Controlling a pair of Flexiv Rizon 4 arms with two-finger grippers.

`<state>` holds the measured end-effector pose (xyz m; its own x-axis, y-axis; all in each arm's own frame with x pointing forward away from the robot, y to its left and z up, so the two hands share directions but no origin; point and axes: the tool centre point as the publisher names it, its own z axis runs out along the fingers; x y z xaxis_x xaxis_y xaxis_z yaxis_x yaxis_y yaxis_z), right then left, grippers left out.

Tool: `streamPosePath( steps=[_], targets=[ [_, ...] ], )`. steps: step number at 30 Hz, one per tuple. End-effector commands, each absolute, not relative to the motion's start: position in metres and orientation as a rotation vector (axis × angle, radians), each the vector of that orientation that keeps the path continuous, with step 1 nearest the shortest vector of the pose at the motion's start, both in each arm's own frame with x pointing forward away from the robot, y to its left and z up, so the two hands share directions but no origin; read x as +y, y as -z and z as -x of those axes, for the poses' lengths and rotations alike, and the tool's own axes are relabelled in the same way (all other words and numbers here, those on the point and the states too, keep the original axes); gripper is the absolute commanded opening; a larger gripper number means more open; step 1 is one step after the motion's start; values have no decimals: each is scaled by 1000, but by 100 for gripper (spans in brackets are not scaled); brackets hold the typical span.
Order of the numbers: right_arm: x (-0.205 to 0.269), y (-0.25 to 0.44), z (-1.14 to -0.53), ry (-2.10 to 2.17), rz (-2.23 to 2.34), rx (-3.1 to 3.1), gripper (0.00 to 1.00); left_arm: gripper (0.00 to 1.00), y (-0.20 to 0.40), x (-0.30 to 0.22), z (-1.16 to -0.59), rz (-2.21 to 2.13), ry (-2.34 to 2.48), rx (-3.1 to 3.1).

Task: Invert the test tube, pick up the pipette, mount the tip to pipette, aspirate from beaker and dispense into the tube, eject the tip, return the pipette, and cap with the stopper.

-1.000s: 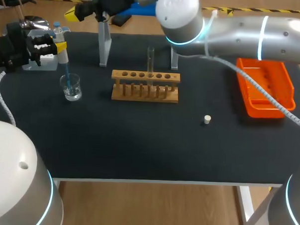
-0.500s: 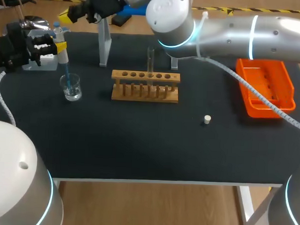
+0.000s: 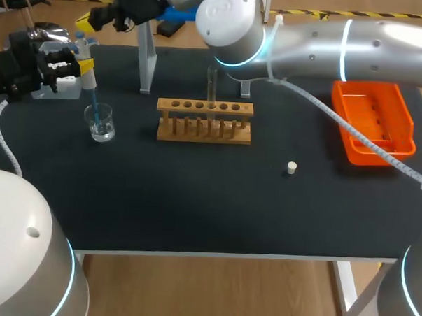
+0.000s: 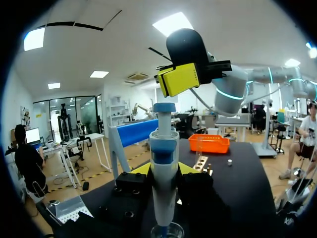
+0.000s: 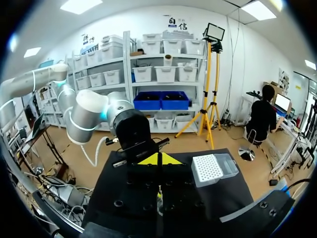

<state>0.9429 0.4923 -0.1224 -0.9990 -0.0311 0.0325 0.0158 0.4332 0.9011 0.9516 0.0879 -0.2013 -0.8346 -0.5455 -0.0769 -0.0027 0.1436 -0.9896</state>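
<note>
Orange tray (image 3: 362, 156) at the black table's (image 3: 195, 199) right, wooden rack (image 3: 205, 138) mid-table, grey stand (image 3: 146, 68) behind.

On my black table (image 3: 195, 199): a white-and-blue plastic pipette (image 4: 164, 148) left of the tan wooden rack (image 3: 204, 120), an orange plastic tray (image 3: 407, 124) and small white stopper (image 3: 291, 168) right of it.

On the surface (image 3: 195, 199) there is one pipette (image 3: 84, 60), one beaker (image 3: 100, 122), one test tube (image 3: 212, 84), one wooden rack (image 3: 204, 120), one white stopper (image 3: 291, 168), one orange tray (image 3: 373, 123), one tip box (image 5: 214, 169) and one stand (image 3: 146, 64). Two end effectors show: one left end effector (image 3: 80, 65) and one right end effector (image 3: 91, 20).
</note>
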Motion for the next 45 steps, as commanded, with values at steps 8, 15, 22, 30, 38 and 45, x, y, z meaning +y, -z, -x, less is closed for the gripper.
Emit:
streamPosePath(
  steps=[8,15,22,30,38,45],
  targets=[
    [499,125,-946,1623,-17,-2637,0,0,202,88,-952,521,1737,2006],
    [499,129,-946,1615,-13,-2642,0,0,202,88,-952,521,1737,2006],
    [499,132,-946,1602,-14,-2648,0,0,202,88,-952,521,1737,2006],
    [500,136,-947,1588,-20,-2653,0,0,202,88,-952,521,1737,2006],
    [501,139,-946,1577,-22,-2654,0,0,202,88,-952,521,1737,2006],
    [501,143,-946,1567,-20,-2654,0,0,202,88,-952,521,1737,2006]
  ],
)
